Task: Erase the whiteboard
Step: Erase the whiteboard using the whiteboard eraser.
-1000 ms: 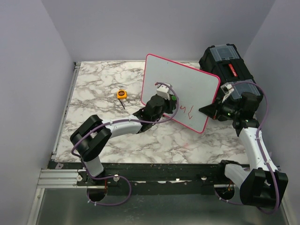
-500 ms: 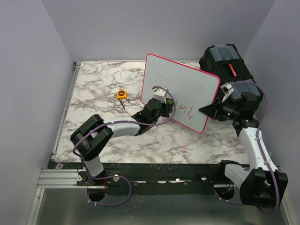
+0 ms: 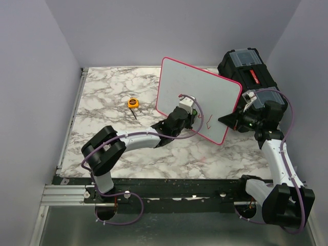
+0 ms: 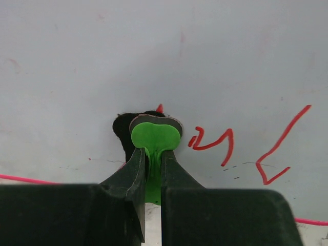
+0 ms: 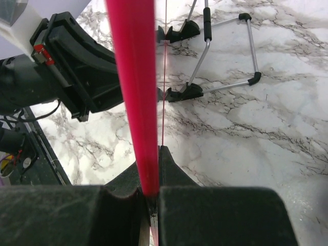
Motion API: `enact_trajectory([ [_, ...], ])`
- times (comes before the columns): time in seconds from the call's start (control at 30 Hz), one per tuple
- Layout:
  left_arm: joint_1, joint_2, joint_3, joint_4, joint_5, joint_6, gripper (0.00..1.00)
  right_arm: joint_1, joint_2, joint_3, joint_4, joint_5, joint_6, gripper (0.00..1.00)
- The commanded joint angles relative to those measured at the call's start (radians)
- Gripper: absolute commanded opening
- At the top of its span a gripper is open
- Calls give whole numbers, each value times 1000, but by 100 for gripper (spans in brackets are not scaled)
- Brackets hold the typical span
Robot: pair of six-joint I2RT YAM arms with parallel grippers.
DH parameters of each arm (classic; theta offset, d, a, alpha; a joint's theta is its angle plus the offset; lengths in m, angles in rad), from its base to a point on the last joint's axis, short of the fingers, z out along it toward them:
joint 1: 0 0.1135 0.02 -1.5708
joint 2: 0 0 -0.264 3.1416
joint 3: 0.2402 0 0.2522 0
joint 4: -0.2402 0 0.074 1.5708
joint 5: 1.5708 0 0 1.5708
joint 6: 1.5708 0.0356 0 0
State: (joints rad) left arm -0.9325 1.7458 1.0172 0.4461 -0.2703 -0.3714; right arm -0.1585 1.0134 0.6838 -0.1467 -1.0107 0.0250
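- The left pincer (image 4: 152,156) is clamped on a green eraser (image 4: 155,134), whose dark pad presses against the whiteboard (image 3: 205,84). Over the last second it has slid to its right.
- Red strokes (image 4: 212,144) remain just right of that pincer. Fewer show from above than a second ago, but I judge the wiping not yet done.
- The right pincer (image 5: 148,193) stays clamped on the board's pink rim (image 5: 134,92), propping it on the table (image 3: 113,102). A black toolbox (image 3: 246,69) sits just beyond it.
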Motion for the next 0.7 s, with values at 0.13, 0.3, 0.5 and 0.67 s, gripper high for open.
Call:
enact_trajectory([
  [0.13, -54, 17, 37, -36, -18, 40, 0, 20, -18, 5, 15, -88, -27, 0],
  [0.3, -23, 15, -24, -16, -34, 18, 0, 20, -21, 5, 14, -88, -28, 0],
  [0.5, 59, -22, -15, -34, -31, 45, 0, 20, -19, 5, 14, -89, -28, 0],
  [0.67, 83, -52, 66, -64, 0, 105, 0, 20, -17, 5, 14, -88, -28, 0],
])
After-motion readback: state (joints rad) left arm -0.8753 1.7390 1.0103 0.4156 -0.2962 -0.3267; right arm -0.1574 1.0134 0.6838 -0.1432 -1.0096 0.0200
